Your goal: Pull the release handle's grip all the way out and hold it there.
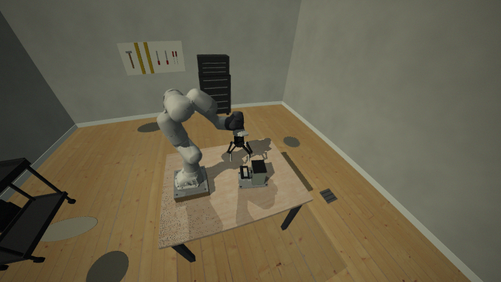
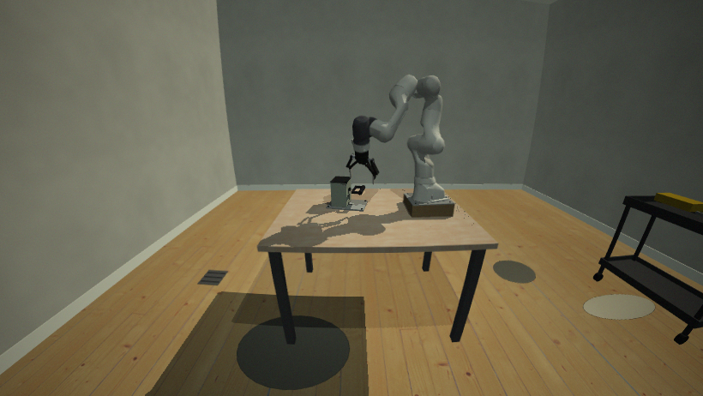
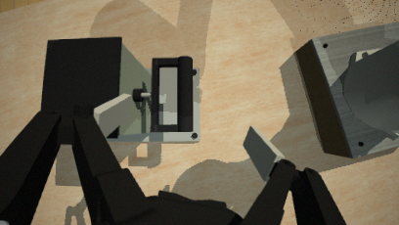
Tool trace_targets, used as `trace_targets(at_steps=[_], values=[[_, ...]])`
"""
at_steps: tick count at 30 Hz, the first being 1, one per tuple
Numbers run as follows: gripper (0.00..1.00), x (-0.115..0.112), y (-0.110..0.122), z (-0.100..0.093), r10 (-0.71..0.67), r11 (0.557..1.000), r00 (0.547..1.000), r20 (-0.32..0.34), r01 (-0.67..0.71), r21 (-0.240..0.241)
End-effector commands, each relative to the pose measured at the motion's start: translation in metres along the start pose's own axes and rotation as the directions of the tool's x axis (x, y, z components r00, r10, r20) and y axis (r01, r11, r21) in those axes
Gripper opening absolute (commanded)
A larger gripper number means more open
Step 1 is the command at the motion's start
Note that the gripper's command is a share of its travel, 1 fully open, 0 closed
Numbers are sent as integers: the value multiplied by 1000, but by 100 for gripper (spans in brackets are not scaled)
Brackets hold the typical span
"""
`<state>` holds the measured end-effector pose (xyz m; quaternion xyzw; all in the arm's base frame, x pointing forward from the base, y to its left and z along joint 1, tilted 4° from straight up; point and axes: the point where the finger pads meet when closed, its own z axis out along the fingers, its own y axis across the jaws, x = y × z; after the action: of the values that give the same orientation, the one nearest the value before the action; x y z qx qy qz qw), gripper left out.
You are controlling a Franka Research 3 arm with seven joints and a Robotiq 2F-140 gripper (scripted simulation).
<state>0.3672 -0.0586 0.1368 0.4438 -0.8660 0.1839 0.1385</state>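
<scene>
The release handle's grip (image 3: 184,93) is a black loop with a level bar, on a rod in front of its grey-green, black-topped housing (image 3: 85,78). Both stand on a grey base plate on the table. In the top view the grip (image 1: 242,172) sits left of the housing (image 1: 259,172). In the exterior view the grip (image 2: 357,187) is right of the housing (image 2: 339,192). My gripper (image 1: 239,152) hangs in the air above and behind the grip, pointing down. It also shows in the exterior view (image 2: 363,173). Its fingers stand wide open and empty, clear of the grip.
The arm's base block (image 1: 190,185) stands on the table near the handle unit, seen at the right of the wrist view (image 3: 352,88). A black drawer cabinet (image 1: 214,83) stands by the back wall. A black cart (image 2: 658,255) stands off to the side.
</scene>
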Motion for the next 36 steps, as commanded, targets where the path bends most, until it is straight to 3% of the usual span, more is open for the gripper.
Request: trace_targets(at_steps=[1, 3, 4, 9, 10, 14, 15, 19, 20, 26, 27, 36], values=[[100, -2, -6, -1, -131, 991, 989, 71, 131, -9], [100, -2, -6, -1, -131, 991, 989, 71, 131, -9], [100, 6, -9, 1, -152, 988, 981, 124, 154, -14], [100, 6, -9, 1, -152, 988, 981, 124, 154, -14], [100, 13, -12, 2, -169, 984, 971, 170, 176, -22], [100, 13, -12, 2, -169, 984, 971, 170, 176, -22], [100, 20, -15, 3, -185, 980, 960, 211, 195, -28], [100, 20, -15, 3, -185, 980, 960, 211, 195, -28], [100, 25, -17, 4, -199, 977, 948, 250, 212, -29], [100, 25, -17, 4, -199, 977, 948, 250, 212, -29], [100, 30, -19, 5, -209, 973, 937, 280, 227, -31], [100, 38, -23, 6, -224, 968, 918, 326, 249, -36]])
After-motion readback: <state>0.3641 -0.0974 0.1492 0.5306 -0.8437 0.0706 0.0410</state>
